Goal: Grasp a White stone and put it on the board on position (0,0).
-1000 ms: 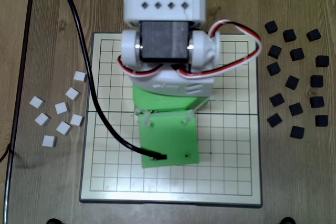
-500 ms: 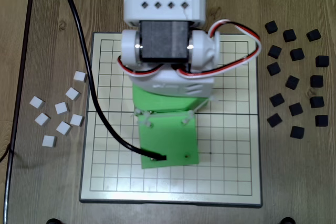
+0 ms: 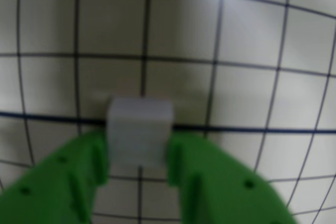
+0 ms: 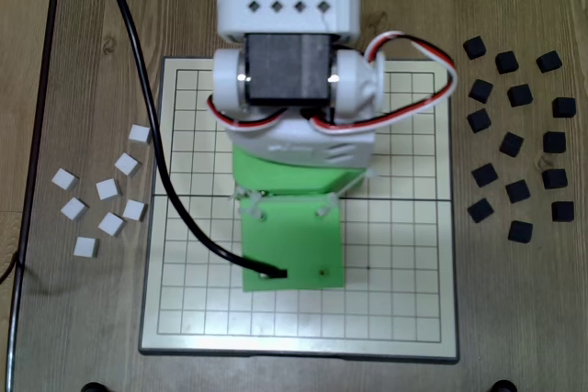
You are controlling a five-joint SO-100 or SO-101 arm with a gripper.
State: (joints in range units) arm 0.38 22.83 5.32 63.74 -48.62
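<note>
The tool is closed on a white stone, with one green finger on each side, held over the board near a bold grid line in the wrist view. Step in hand: carry to position (0,0). The next move calls for opening the fingers to release the stone. No containers are present; spare white stones lie loose on the tabletop, left of the board in the fixed view, and black stones lie to the right.

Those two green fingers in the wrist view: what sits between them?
A white stone, a small cube, sits between the gripper fingers over the gridded board, seen in the wrist view.
</note>
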